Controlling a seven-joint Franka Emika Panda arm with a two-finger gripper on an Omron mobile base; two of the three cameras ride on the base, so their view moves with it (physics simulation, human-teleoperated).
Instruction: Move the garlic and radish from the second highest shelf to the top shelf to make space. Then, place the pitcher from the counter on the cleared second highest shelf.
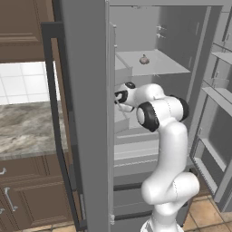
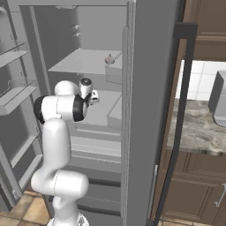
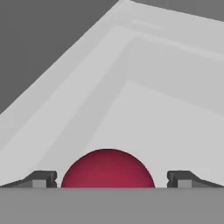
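Observation:
The garlic (image 1: 144,59) (image 2: 109,59), a small pale bulb, sits on the top shelf (image 1: 165,65) (image 2: 84,62) of the open fridge. The dark red radish (image 3: 107,168) lies on the pale second highest shelf (image 3: 170,131) (image 2: 99,115). My gripper (image 3: 109,180) is open. One dark fingertip (image 3: 43,178) stands to each side of the radish, with a gap between each tip and the ball. In the base views the hand (image 1: 121,96) (image 2: 92,96) reaches in just above that shelf, partly behind the door edge. The pitcher is out of view.
The fridge's door edge (image 1: 90,113) (image 2: 148,110) stands close beside the hand. Narrow door racks (image 1: 217,86) (image 2: 13,88) hang on the open door. The marbled counter (image 1: 27,127) (image 2: 198,128) carries a toaster (image 2: 218,99). Lower shelves and drawers lie beneath the arm.

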